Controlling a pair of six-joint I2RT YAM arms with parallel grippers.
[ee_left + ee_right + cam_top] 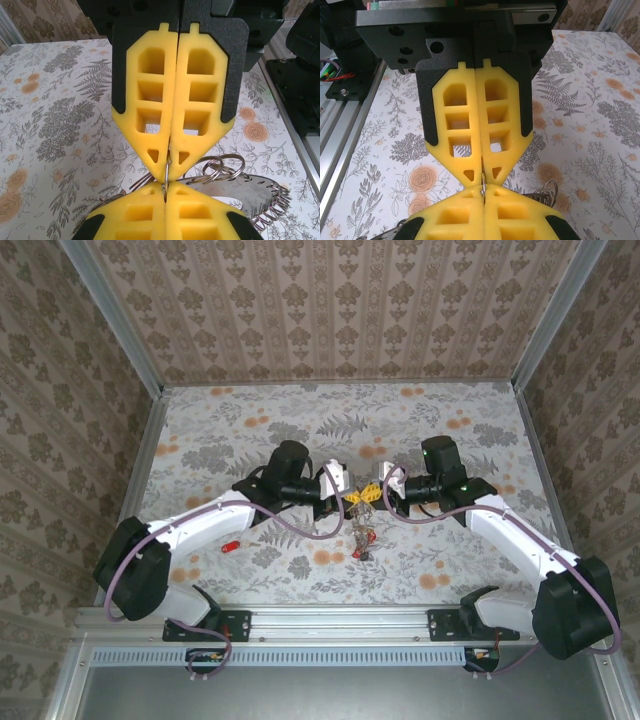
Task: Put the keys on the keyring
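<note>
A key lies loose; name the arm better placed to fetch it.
Left, probably: the small red-headed key lies beside its forearm, far from the right arm. Left fingers and right fingers both pinch a thin wire loop.

- Left gripper [350, 498] and right gripper [374, 495] met tip to tip mid-table, both pinched on a thin wire ring [166, 172], no gap between.
- Keys [362, 537] dangled under the tips, blocking that spot.
- Loose red key [230, 545] lay by left arm.
- Far table [300, 415] open, boxed in by walls [60, 390].
</note>
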